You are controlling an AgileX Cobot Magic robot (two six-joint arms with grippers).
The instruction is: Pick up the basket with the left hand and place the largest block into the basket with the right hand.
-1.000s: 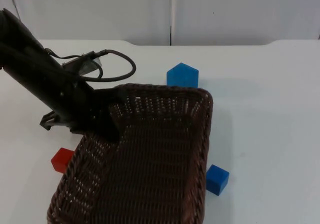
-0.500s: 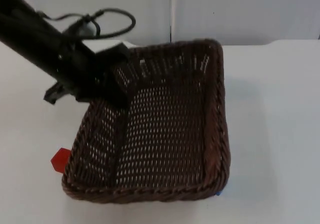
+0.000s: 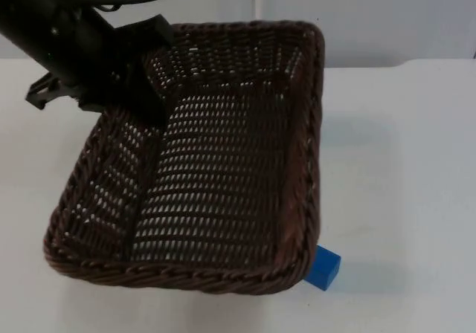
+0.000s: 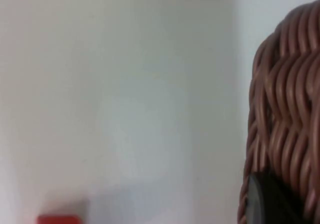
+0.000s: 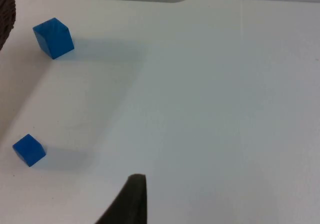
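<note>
The dark brown wicker basket [image 3: 223,199] hangs tilted above the table. My left gripper [image 3: 146,94] is shut on its left rim, up near the back corner. In the left wrist view the woven rim [image 4: 285,114] sits against a black fingertip [image 4: 272,204]. In the right wrist view, the largest blue block [image 5: 53,37] stands on the table beside the basket's edge [image 5: 6,14]. A small blue block [image 5: 29,150] lies nearer. My right gripper [image 5: 131,199] waits well away from both blocks, holding nothing.
The small blue block [image 3: 323,267] peeks out under the basket's front right corner. A red block [image 4: 59,219] lies on the table below the left gripper. The white table [image 3: 409,162] stretches to the right of the basket, ending at the grey wall [image 3: 372,13].
The left arm has raised the basket higher. It now covers the large blue block and the red block in the top view.
</note>
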